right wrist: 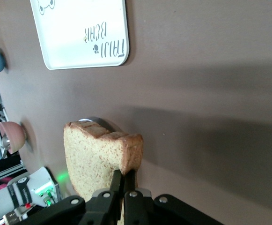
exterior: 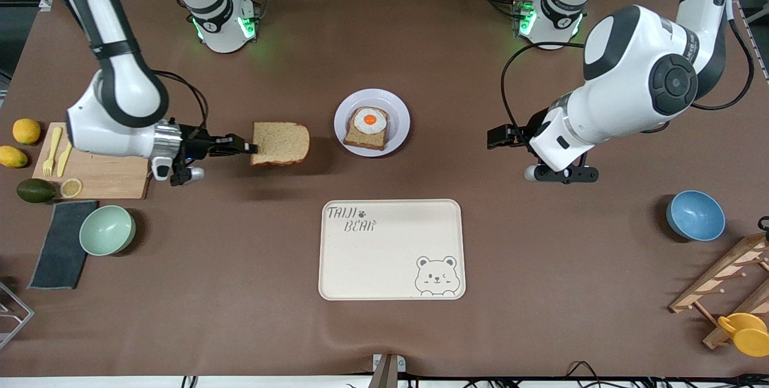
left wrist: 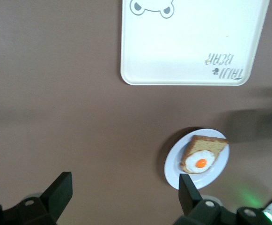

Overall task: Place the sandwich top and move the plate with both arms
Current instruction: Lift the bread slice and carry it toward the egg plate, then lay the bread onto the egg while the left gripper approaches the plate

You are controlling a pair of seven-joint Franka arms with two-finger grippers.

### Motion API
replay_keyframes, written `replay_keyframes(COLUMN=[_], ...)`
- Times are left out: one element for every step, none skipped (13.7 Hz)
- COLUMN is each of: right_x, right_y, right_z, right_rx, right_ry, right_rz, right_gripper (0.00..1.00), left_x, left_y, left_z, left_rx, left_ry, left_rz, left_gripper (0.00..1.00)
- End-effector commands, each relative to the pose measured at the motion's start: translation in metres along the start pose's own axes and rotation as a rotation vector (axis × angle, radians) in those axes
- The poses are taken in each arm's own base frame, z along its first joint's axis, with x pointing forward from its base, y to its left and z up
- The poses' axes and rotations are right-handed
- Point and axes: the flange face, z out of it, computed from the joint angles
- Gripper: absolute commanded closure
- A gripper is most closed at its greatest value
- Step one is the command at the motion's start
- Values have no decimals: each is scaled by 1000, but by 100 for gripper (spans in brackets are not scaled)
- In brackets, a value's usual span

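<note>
Brown sandwich top [exterior: 280, 143], lavender-white plate [exterior: 399, 113], cream bear-printed tray [exterior: 384, 268].

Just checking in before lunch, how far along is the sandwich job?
Done: the sandwich top is picked up, gripped by the right gripper over bare table. In hand: carrying it to the egg slice on the plate. Left: placing it, then both arms moving the plate; the left gripper waits open.

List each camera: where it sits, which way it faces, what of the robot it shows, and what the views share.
Front view: high across the table, facing both bases; shows both arms, the right gripper shut on the sandwich top, the left gripper open, waiting over bare table.
Left wrist view: on the left wrist, looking down past its own fingers at the plate and tray.
Right wrist view: on the right wrist, looking along its fingers at the held slice.
Shared: the tray appears in all three.
</note>
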Motion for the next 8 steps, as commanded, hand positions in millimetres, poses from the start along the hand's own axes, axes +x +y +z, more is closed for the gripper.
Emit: replay_keyframes(right_x=[-15,-17,-20,-24,-29,-33,-38,-43], right_y=[-35,-45,-54,-62,-70,-78,-84,-91], right_z=[24,38,52,66,82,96,109,122], right_rx=[-6,0,-5,-9,-12,-21,-24,-10], right_ry=[25,30,42,59,71,82,85,81], right_rz=[28,27,22,19,19,14,18,35], right_gripper=[100,100,100,100,100,100,100,100], left_x=[-1,-4,-12,-16,-17,-18,-21,-27], left_y=[2,3,10,9,8,8,8,10], left_z=[8,17,27,34,38,40,45,52], left_rx=[-61,-64,-59,-53,-50,-48,-43,-36], left_ry=[5,9,3,-4,-11,-14,-25,-38], left_rz=[-37,-41,-27,-26,-26,-26,-25,-19], left_gripper=[0,0,0,0,0,0,0,0])
